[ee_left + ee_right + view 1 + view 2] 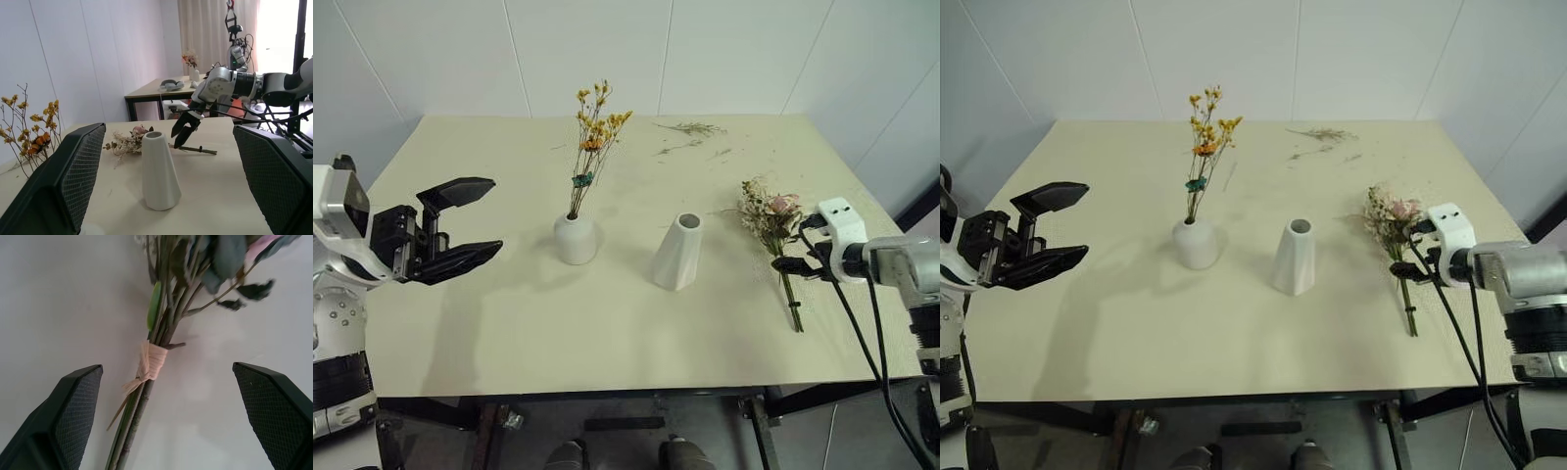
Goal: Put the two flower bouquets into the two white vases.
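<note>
- One bouquet done, one left. Head views: thin sprig bunch of yellow-orange dried flowers (592, 137) stands in the short round white ceramic vase (576, 238); taller tapered white cone vase (677, 252) is empty just beside it, mid-table on the pale wooden table (509, 333).
- Fuller bunch of pink roses, daisies and green leaves (771, 223) lies flat near the table's right edge, stems toward the robot; a few loose dried twigs (690, 129) at the far side.
- Left gripper (460, 227) spread wide, empty, hanging off the table's left side.
- Left wrist view: right gripper (185, 131) tips point down over the stems.
- Right wrist view: right gripper (166, 418) released, fingers straddling the tan tie (151, 361).
- Risk: thin stems lie flat on the table, so a pinch could skid or catch only a few; cone vase looks tippable if the stems hit the rim.
</note>
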You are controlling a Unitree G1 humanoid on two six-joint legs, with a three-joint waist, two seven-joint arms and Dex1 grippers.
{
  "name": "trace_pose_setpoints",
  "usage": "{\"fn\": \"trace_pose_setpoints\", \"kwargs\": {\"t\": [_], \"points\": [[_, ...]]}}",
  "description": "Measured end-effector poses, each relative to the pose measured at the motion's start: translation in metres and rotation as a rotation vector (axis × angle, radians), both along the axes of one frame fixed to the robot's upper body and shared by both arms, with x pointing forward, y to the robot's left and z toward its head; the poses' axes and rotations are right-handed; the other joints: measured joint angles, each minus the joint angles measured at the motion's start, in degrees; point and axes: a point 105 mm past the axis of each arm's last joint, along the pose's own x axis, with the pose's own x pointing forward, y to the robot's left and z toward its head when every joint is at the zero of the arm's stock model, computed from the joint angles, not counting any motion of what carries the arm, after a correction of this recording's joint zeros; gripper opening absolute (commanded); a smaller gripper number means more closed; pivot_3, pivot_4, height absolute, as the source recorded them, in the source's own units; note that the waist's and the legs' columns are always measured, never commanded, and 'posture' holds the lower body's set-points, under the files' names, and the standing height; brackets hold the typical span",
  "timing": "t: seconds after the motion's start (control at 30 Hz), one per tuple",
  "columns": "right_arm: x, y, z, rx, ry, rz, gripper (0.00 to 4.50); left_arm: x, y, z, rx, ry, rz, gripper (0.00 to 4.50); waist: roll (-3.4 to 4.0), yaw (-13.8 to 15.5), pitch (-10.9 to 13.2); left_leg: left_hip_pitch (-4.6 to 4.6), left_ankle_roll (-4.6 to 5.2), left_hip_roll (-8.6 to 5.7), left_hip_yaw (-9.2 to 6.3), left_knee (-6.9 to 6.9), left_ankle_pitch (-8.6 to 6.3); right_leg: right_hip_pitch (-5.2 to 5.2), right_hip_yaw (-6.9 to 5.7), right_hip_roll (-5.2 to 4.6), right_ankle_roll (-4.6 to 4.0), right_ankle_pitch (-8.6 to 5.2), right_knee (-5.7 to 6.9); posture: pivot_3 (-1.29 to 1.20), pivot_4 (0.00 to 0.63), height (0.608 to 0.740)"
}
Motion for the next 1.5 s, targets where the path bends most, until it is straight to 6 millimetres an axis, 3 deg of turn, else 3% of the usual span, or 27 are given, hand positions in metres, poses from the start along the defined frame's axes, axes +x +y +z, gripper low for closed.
{"fn": "trace_pose_setpoints", "kwargs": {"t": [0.4, 0.57, 0.83, 0.9, 1.0, 1.2, 1.4, 1.5], "points": [[0.019, 0.010, -0.003, -0.023, -0.020, 0.016, 4.50, -0.008, 0.010, 0.010, 0.048, 0.043, 0.033, 4.46, 0.00, -0.81, 0.00, 0.01, -0.01, 0.01, 0.03, -0.03, 0.01, -0.04, 0.02, 0.03, 0.00, 0.00, 0.01, 0.00, 0.150, 0.740], [0.024, 0.010, -0.007, -0.022, -0.014, 0.004, 3.24, 0.000, 0.008, 0.015, 0.054, 0.078, 0.054, 4.50, 0.00, -0.79, 0.00, 0.01, -0.01, 0.01, 0.03, -0.05, 0.01, -0.04, 0.02, 0.03, 0.00, 0.00, 0.00, 0.00, 0.150, 0.740], [0.027, 0.009, -0.004, -0.022, -0.040, -0.005, 0.47, 0.012, 0.008, 0.017, 0.079, 0.120, 0.084, 4.50, 0.00, -0.79, 0.00, 0.00, -0.02, 0.01, 0.04, -0.07, 0.01, -0.05, 0.02, 0.03, 0.00, 0.00, 0.01, 0.00, 0.150, 0.740], [0.028, 0.007, -0.001, -0.019, -0.058, -0.015, 0.16, 0.012, 0.006, 0.019, 0.086, 0.117, 0.074, 4.50, 0.00, -0.83, 0.00, 0.00, -0.03, 0.01, 0.05, -0.07, 0.01, -0.05, 0.02, 0.03, 0.00, 0.00, 0.00, 0.00, 0.150, 0.740], [0.029, 0.007, 0.006, -0.028, -0.112, -0.006, 0.15, 0.014, 0.004, 0.020, 0.088, 0.122, 0.066, 4.50, 0.01, -0.81, 0.01, 0.00, -0.03, 0.01, 0.05, -0.08, 0.01, -0.07, 0.02, 0.04, 0.00, 0.00, 0.01, 0.00, 0.150, 0.740], [0.038, 0.012, 0.057, -0.053, -0.403, 0.043, 0.15, 0.018, 0.004, 0.020, 0.082, 0.143, 0.063, 4.50, 0.02, -0.85, 0.01, 0.00, -0.04, 0.03, 0.07, -0.10, 0.02, -0.08, 0.03, 0.04, 0.00, 0.00, 0.01, 0.00, 0.150, 0.740], [0.040, 0.050, 0.137, 0.006, -0.896, 0.110, 0.15, 0.021, -0.003, 0.023, 0.085, 0.137, 0.048, 4.50, 0.02, -1.00, 0.01, 0.01, -0.15, 0.12, 0.06, -0.11, 0.08, -0.09, 0.03, 0.12, 0.00, 0.00, 0.09, 0.00, 0.150, 0.740], [0.036, 0.064, 0.159, 0.063, -1.034, 0.118, 0.15, 0.022, -0.005, 0.020, 0.079, 0.144, 0.038, 4.50, 0.02, -0.90, 0.01, 0.01, -0.15, 0.13, 0.06, -0.11, 0.08, -0.08, 0.03, 0.12, 0.00, 0.00, 0.08, 0.00, 0.150, 0.740]]}}
